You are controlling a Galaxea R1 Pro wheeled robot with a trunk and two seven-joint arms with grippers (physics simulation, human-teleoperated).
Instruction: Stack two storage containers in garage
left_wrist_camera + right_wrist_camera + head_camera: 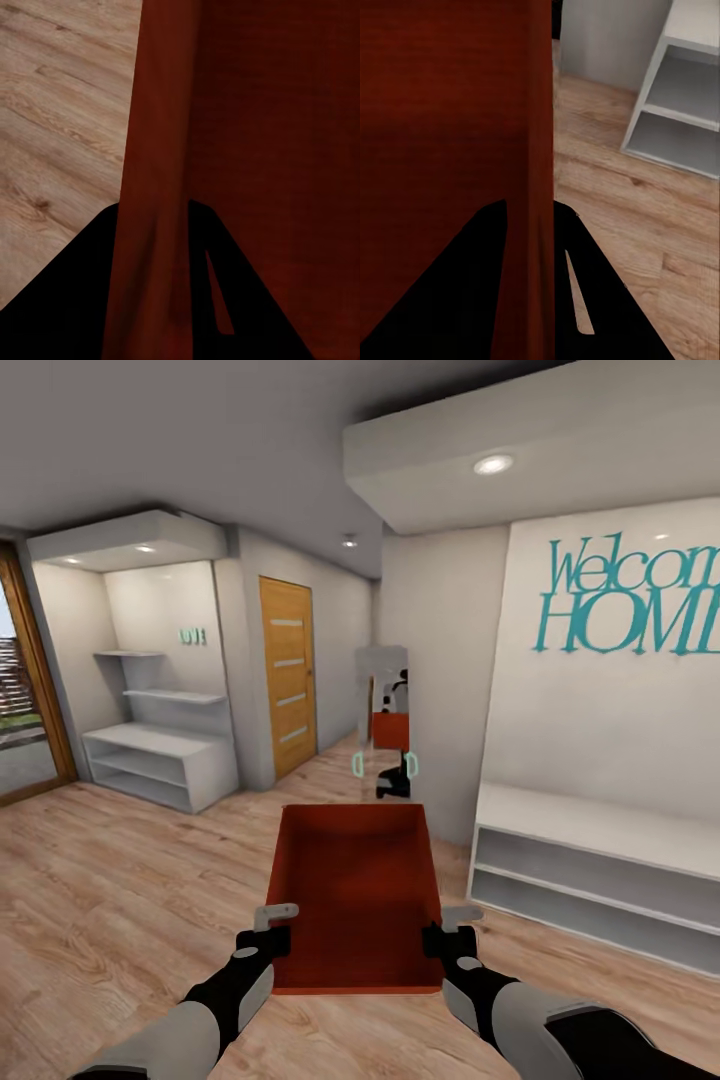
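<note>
I hold one red-orange storage container (355, 890) in front of me, its open top up and nothing inside, above a light wood-plank floor (120, 880). My left gripper (268, 932) is shut on its left wall near the close corner, and my right gripper (450, 932) is shut on its right wall. In the left wrist view the red wall (157, 150) runs between the black fingers (67, 300). The right wrist view shows the same: wall (529, 112) between fingers (457, 285). The other container, the garage and its grey floor are out of view.
A hallway lies ahead with an orange-brown door (287, 675) and a narrow mirror (385, 720) showing my reflection. A low white bench shelf (600, 870) stands at the right under a teal welcome sign. White shelving (160, 760) and a glazed door (20, 700) are at the left.
</note>
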